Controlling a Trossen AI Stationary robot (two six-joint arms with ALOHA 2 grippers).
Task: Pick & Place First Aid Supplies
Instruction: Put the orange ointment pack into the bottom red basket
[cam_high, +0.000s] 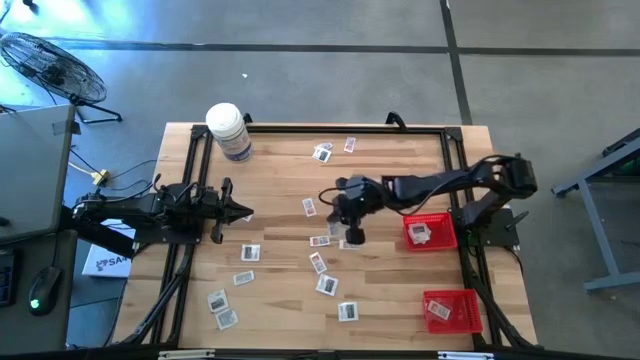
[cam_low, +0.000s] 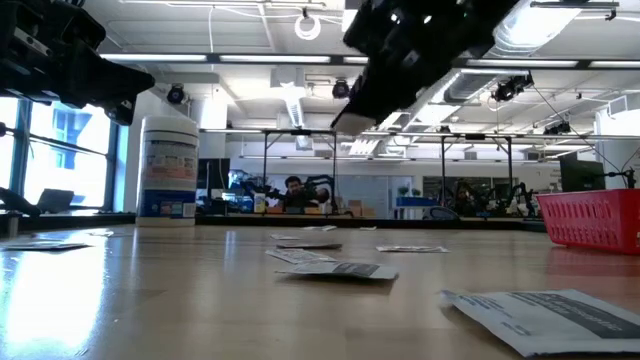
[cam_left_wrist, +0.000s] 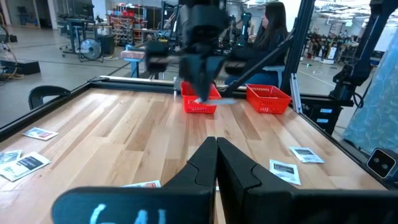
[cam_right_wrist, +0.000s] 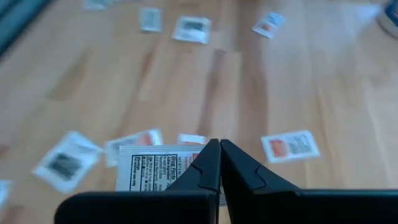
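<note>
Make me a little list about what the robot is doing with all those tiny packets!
right tool: shut on a white packet, above the middle of the table
left tool: shut, holding nothing, waiting over the table's left side
loose packets: many scattered on the wooden table, one at
red baskets: two on the right side; nearer the middle, nearer the front edge; each has packets inside
white bottle: upright near the back edge
job done so far: a few packets in baskets, most on the table

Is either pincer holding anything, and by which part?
The right pincer is shut on a packet, pinching its edge. The left pincer is shut and empty.
</note>
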